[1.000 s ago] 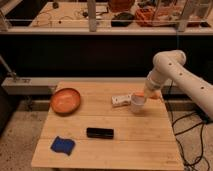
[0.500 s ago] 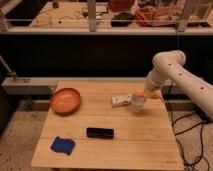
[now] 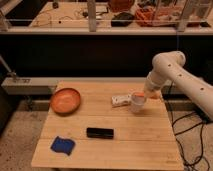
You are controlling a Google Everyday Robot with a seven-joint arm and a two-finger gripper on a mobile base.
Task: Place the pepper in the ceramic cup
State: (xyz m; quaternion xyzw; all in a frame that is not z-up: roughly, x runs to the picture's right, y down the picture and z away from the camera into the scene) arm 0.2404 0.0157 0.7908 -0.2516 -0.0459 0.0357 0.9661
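The white ceramic cup (image 3: 138, 104) stands upright on the right part of the wooden table (image 3: 100, 150). The orange pepper (image 3: 138, 94) shows at the cup's rim, right over its mouth, with one end toward the gripper. My gripper (image 3: 148, 93) is just above and to the right of the cup, at the end of the white arm that comes in from the right. I cannot tell whether it holds the pepper.
A flat white box (image 3: 120, 100) lies touching the cup's left side. A round orange bowl (image 3: 65, 100) sits at the table's left. A black bar-shaped object (image 3: 99, 132) lies mid-front, and a blue cloth (image 3: 62, 145) front left. A dark counter runs behind the table.
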